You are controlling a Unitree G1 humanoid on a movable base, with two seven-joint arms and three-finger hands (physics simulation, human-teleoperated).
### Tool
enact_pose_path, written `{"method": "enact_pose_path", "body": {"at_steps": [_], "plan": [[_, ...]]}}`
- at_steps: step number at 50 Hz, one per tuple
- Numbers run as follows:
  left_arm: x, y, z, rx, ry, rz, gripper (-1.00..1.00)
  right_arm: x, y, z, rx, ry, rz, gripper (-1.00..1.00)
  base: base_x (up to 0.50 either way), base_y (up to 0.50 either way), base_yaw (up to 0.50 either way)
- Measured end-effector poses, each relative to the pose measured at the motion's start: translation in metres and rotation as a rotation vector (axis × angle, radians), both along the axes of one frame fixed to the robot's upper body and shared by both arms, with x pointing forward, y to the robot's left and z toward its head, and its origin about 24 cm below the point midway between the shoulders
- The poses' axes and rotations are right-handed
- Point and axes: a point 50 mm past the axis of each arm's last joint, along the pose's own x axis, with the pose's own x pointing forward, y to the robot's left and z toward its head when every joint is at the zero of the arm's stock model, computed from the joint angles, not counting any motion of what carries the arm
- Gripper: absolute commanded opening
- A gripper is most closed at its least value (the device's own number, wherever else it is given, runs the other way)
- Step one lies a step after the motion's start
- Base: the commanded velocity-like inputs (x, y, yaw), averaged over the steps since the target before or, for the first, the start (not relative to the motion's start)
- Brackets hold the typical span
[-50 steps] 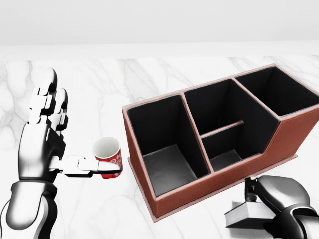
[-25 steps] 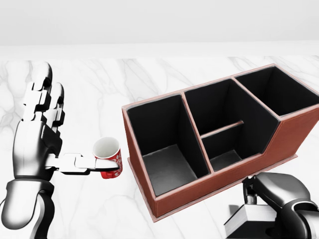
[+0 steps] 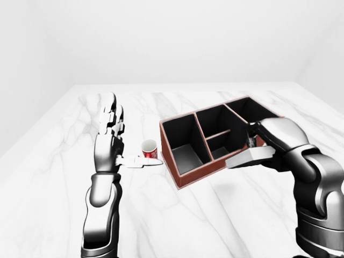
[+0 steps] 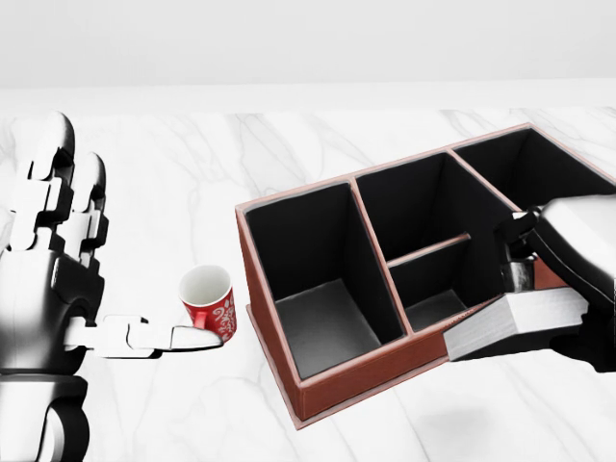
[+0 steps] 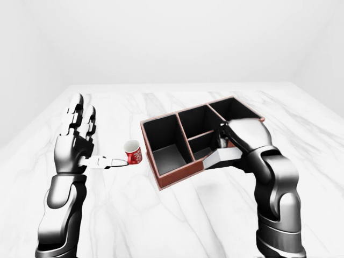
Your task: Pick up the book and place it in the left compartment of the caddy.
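Observation:
The grey book hangs level above the table, my right hand shut on its upper edge. In the head view it overlaps the low near wall of the caddy's middle part. The red-brown caddy has black compartments; its left compartment holds nothing. In the left-eye view the book sits to the right of the caddy's near wall. My left hand stands open at the left, fingers upright and thumb stretched toward the caddy.
A red mug stands upright on the white marble table, just left of the caddy, with my left thumb tip right beside it. The table's far edge meets a plain white wall.
My right hand has risen from the bottom right corner with the book, which now floats beside the caddy's low wall. My left hand has drifted left and lower in the view.

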Motion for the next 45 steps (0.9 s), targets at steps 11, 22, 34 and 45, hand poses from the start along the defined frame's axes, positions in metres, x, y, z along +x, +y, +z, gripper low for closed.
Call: {"method": "enact_pose_path", "body": {"at_steps": [11, 22, 34, 45], "plan": [[-0.003, 0.001, 0.004, 0.002, -0.020, 0.000, 1.00, 0.004, 0.014, 0.053, -0.005, -0.188, 0.118, -1.00, 0.00, 0.00, 0.00], [-0.004, 0.002, 0.009, 0.006, -0.040, 0.003, 1.00, 0.020, 0.039, 0.078, 0.051, -0.245, 0.262, -1.00, 0.00, 0.00, 0.00], [-0.004, 0.004, 0.009, 0.007, -0.041, 0.004, 1.00, 0.038, 0.063, 0.083, 0.103, -0.219, 0.357, -1.00, 0.00, 0.00, 0.00], [-0.004, 0.005, 0.008, 0.005, -0.039, 0.008, 1.00, 0.059, 0.087, 0.080, 0.122, -0.159, 0.402, -1.00, 0.00, 0.00, 0.00]]}}
